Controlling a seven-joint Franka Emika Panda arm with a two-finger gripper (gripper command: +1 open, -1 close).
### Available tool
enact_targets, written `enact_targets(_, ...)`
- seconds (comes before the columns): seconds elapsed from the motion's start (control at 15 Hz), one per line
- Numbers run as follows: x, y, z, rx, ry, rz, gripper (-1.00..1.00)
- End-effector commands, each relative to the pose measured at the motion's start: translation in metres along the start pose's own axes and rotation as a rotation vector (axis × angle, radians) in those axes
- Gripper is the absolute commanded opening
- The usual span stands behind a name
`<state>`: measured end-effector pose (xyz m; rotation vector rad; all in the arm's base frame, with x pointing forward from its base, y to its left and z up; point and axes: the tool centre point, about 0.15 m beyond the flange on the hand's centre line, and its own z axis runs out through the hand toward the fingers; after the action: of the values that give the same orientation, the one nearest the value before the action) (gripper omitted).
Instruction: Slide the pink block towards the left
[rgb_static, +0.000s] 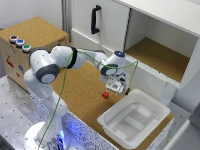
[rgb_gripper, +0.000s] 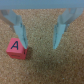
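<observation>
The pink block (rgb_static: 105, 94) is a small red-pink cube lying on the cork tabletop (rgb_static: 85, 95). In the wrist view the pink block (rgb_gripper: 17, 48) shows a dark letter A on its upper face. My gripper (rgb_static: 116, 88) hovers low over the cork, just to the exterior view's right of the block. In the wrist view the gripper (rgb_gripper: 39, 41) is open, with only bare cork between its two blue fingers. The block sits close by one fingertip (rgb_gripper: 20, 34), outside the gap; whether they touch is unclear.
A white bin (rgb_static: 150, 107) stands on the table to the exterior view's right of the block. Behind is a white cabinet (rgb_static: 100, 22) with a black handle and an open shelf. A cork-topped box with coloured buttons (rgb_static: 20, 42) sits at the exterior view's left.
</observation>
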<state>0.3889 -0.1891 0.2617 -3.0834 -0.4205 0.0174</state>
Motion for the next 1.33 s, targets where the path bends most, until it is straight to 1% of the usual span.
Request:
enact_targets(0.0, 0.026, 0.004, 0.028, 0.032, 0.009, 0.081, -1.00)
enact_targets(0.2, 0.029, -0.003, 0.034, 0.028, 0.015, 0.101, -1.00)
enact_targets(0.33, 0.027, -0.006, 0.039, 0.035, 0.006, 0.134, -1.00)
enact_targets(0.47, 0.024, -0.011, 0.042, 0.012, -0.004, 0.150, -1.00)
enact_targets(0.67, 0.013, -0.019, 0.044, -0.054, -0.026, 0.189, -1.00)
enact_targets(0.8, 0.002, -0.022, 0.047, -0.075, -0.042, 0.205, -1.00)
enact_targets(1.0, -0.005, -0.024, 0.058, -0.049, -0.053, 0.180, -1.00)
enact_targets(1.13, -0.006, -0.028, 0.057, -0.038, -0.033, 0.155, -1.00)
enact_targets(1.27, -0.003, -0.036, 0.054, -0.018, -0.033, 0.135, -1.00)
